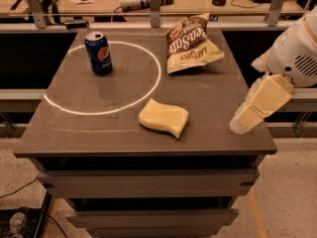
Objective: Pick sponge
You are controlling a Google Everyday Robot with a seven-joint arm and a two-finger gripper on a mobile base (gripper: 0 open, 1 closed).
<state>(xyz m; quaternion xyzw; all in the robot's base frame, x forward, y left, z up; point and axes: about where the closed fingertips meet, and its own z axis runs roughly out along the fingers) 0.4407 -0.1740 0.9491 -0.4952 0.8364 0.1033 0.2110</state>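
Gripper (243, 121) at table (218, 95) edge, aperture cannot tell; sponge (164, 117) apart, toward table centre.

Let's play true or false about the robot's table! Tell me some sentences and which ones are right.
1. The sponge lies on the table. True.
2. The claw is holding the sponge. False: the claw hangs by the table's right edge, apart from the sponge.
3. The can lies on its side. False: it stands upright.
4. The chip bag is farther back on the table than the sponge. True.
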